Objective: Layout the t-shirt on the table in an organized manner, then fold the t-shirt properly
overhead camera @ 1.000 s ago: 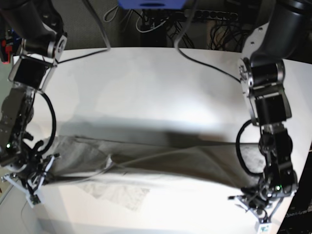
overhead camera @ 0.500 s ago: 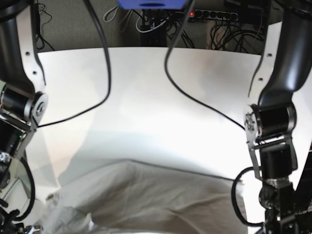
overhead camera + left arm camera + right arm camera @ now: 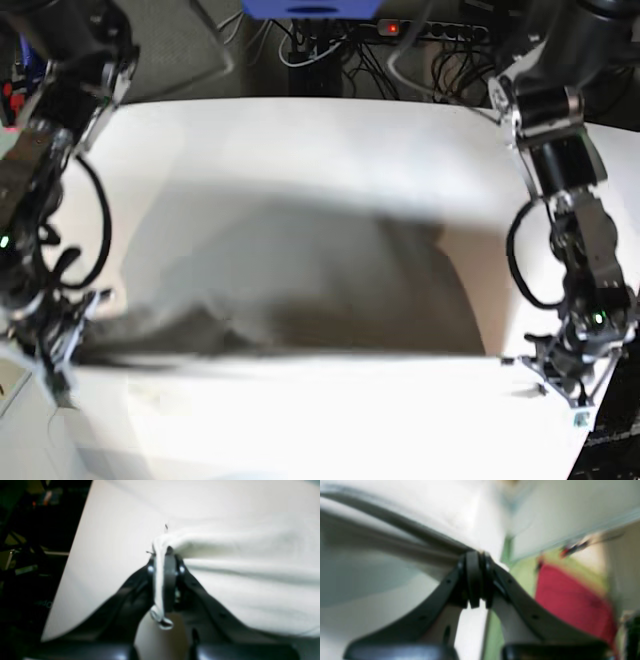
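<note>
The pale t-shirt is stretched wide between my two grippers over the near part of the white table, blurred by motion, with a dark shadow behind it. My left gripper is at the view's right, and in the left wrist view my left gripper is shut on a bunched edge of the t-shirt. My right gripper is at the view's left. In the right wrist view my right gripper is shut on taut cloth of the t-shirt running off to the left.
Cables and a power strip lie beyond the table's far edge. The table's side edge drops to dark floor clutter in the left wrist view. A blurred red object lies off the table in the right wrist view.
Both arms have swung with the shirt held throughout. Half a second ago the cloth was already spread wide low at the front; now it is pulled into a straight taut band across the near table.
</note>
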Controlling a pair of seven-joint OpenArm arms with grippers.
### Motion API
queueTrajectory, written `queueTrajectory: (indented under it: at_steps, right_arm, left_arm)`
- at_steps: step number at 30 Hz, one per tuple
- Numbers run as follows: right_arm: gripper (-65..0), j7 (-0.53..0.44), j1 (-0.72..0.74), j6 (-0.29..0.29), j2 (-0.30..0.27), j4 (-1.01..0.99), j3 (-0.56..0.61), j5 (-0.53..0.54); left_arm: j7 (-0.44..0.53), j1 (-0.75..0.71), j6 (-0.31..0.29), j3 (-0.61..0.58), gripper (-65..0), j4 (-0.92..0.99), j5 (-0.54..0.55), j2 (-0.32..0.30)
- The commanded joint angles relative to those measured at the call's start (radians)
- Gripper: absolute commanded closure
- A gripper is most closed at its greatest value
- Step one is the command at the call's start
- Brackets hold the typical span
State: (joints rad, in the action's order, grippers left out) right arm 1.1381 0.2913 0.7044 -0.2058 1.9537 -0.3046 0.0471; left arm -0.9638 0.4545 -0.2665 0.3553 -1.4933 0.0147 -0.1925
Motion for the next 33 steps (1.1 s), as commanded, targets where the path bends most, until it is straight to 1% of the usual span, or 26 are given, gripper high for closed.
queueTrajectory:
  at_steps: [1,3,4,7,9,13,16,17,19,22,26,28,30,31,33]
  right_arm:
    - [0.0,-0.039,-0.008,-0.006,-0.008,0.019,-0.014,0.007]
    - [0.0,-0.056,-0.077,-0.006,-0.005,0.022,-0.029,0.01]
    - [0.0,-0.063,-0.114,-0.006,-0.001,0.028,-0.034,0.01]
    - [0.0,-0.097,-0.195,-0.006,0.013,0.029,-0.064,0.006]
    - [0.0,-0.114,-0.228,-0.006,0.01,0.029,-0.078,0.009]
    - [0.0,-0.119,-0.272,-0.006,0.001,0.031,-0.104,0.004]
    - [0.0,-0.119,-0.267,-0.006,-0.019,0.031,-0.106,0.004]
    - [0.0,-0.119,-0.246,-0.006,-0.024,0.031,-0.103,0.004]
    - [0.0,-0.119,-0.201,-0.006,-0.03,0.019,-0.101,0.001]
    - [0.0,-0.119,-0.088,-0.006,-0.05,-0.033,-0.094,-0.031]
    - [0.0,-0.12,0.208,-0.006,-0.074,-0.247,-0.018,-0.148]
    - [0.0,-0.146,0.363,-0.006,-0.09,-0.394,0.017,-0.192]
    - [0.0,-0.183,0.495,-0.006,-0.106,-0.524,0.034,-0.224]
    - [0.0,-0.204,0.561,-0.006,-0.113,-0.595,0.038,-0.244]
    - [0.0,-0.266,0.681,-0.006,-0.102,-0.729,0.054,-0.283]
  left_arm:
    - [0.027,0.01,0.003,0.015,-0.6,-0.046,0.017,-0.009]
    - [0.022,-0.05,0.003,0.031,-0.6,-0.099,0.054,-0.011]
    - [0.004,-0.09,0.003,0.038,-0.6,-0.128,0.074,-0.012]
    - [-0.068,-0.171,0.003,0.066,-0.6,-0.195,0.13,-0.046]
    - [-0.103,-0.208,0.003,0.072,-0.6,-0.227,0.175,-0.066]
    - [-0.108,-0.299,0.003,0.072,-0.6,-0.251,0.233,-0.127]
    - [-0.106,-0.306,0.003,0.07,-0.6,-0.243,0.247,-0.152]
    - [-0.106,-0.3,0.003,0.066,-0.6,-0.235,0.244,-0.158]
    - [-0.108,-0.256,0.003,0.061,-0.6,-0.224,0.245,-0.158]
    - [-0.106,-0.135,0.008,0.04,-0.6,-0.174,0.239,-0.149]
    - [-0.096,0.154,0.013,-0.103,-0.5,0.075,0.238,-0.147]
    - [-0.04,0.298,0.014,-0.167,-0.5,0.214,0.238,-0.127]
    - [0.029,0.409,0.014,-0.215,-0.5,0.343,0.233,-0.103]
    - [0.073,0.464,0.014,-0.236,-0.5,0.415,0.219,-0.091]
    - [0.184,0.557,0.014,-0.273,-0.5,0.564,0.176,-0.071]
